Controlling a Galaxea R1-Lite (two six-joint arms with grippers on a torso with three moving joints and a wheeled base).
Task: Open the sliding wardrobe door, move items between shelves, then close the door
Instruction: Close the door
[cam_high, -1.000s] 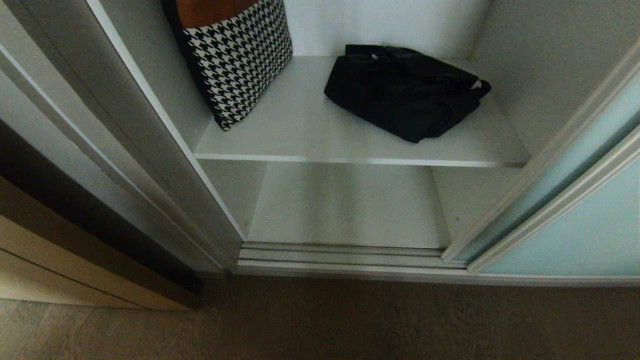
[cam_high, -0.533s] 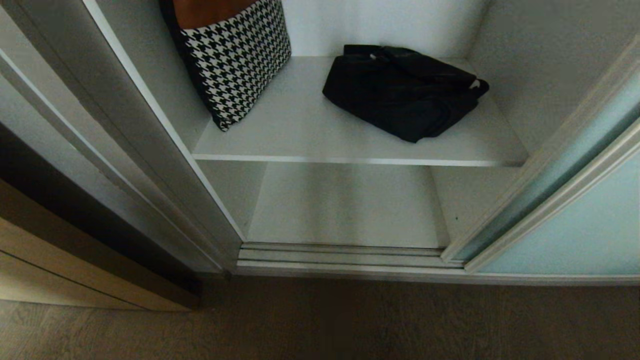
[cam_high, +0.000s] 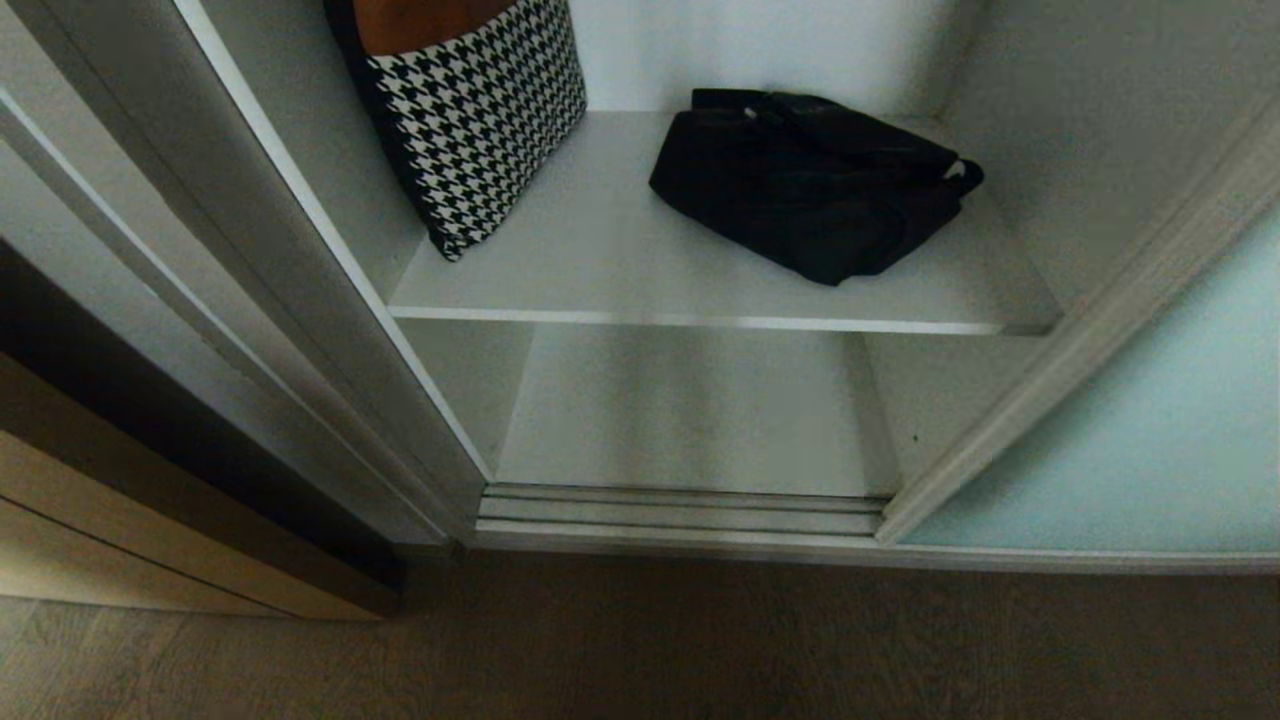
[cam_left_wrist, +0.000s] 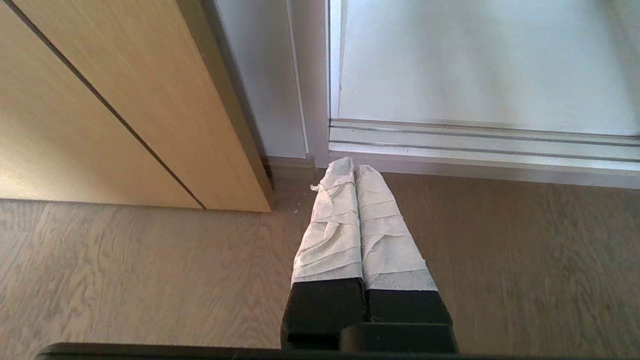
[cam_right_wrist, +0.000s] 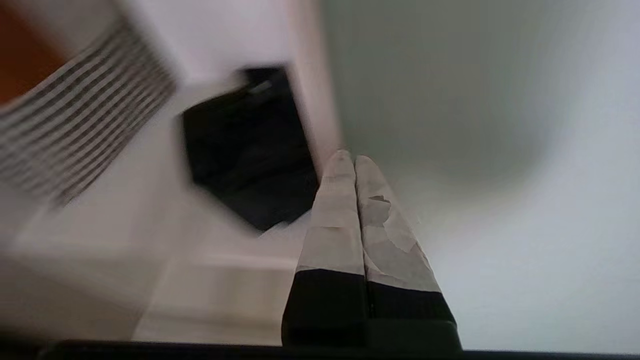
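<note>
The sliding wardrobe door (cam_high: 1150, 430) of frosted aqua glass stood at the right, leaving the shelves (cam_high: 640, 270) exposed. On the upper shelf a houndstooth cushion (cam_high: 480, 110) leaned at the left wall, well apart from a black bag (cam_high: 800, 185) lying flat. The right gripper (cam_right_wrist: 354, 162), jaws clenched and empty, sat beside the door's frame; the left gripper (cam_left_wrist: 355, 170), jaws clenched, hung over the wooden floor (cam_left_wrist: 125, 270).

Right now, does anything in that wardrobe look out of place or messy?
Slightly: the houndstooth cushion leans tilted against the left wall instead of lying flat, and the black bag lies slumped askew on the same shelf. Nothing spilled or damaged.
</note>
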